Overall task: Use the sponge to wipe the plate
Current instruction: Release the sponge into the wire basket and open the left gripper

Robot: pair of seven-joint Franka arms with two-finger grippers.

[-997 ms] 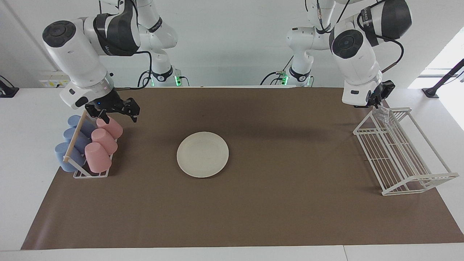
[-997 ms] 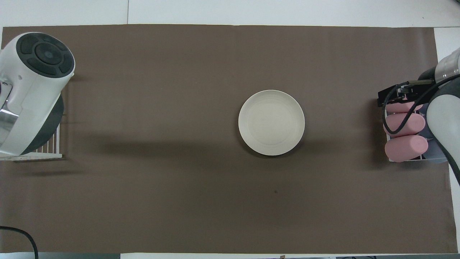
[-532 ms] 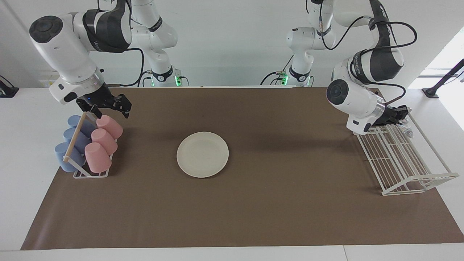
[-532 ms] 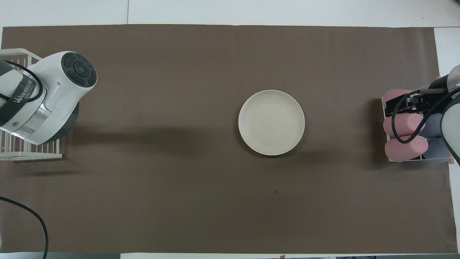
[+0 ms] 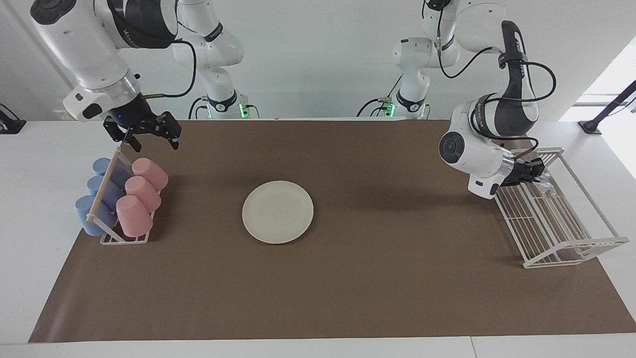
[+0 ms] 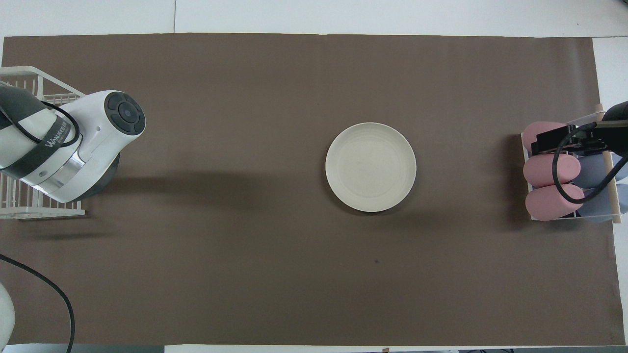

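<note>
The cream-white plate [image 5: 278, 212] [image 6: 370, 167] lies flat in the middle of the brown mat, with nothing on it. My left gripper [image 5: 539, 174] is over the white wire rack at the left arm's end of the table, shut on the sponge [image 5: 548, 187], a small shiny mesh pad hanging at its fingertips. In the overhead view the left arm's own body [image 6: 73, 147] hides that gripper and the sponge. My right gripper [image 5: 154, 140] [image 6: 552, 139] hangs open and holds nothing, over the end of the cup rack away from the robots.
The white wire rack [image 5: 561, 233] [image 6: 29, 78] stands at the left arm's end of the mat. A small rack of pink and blue cups [image 5: 130, 201] [image 6: 552, 189] with a wooden bar sits at the right arm's end.
The left arm folded down, carrying the sponge from above the wire rack's corner to lower over the rack. The right gripper rose and drew back from the cups toward the robots.
</note>
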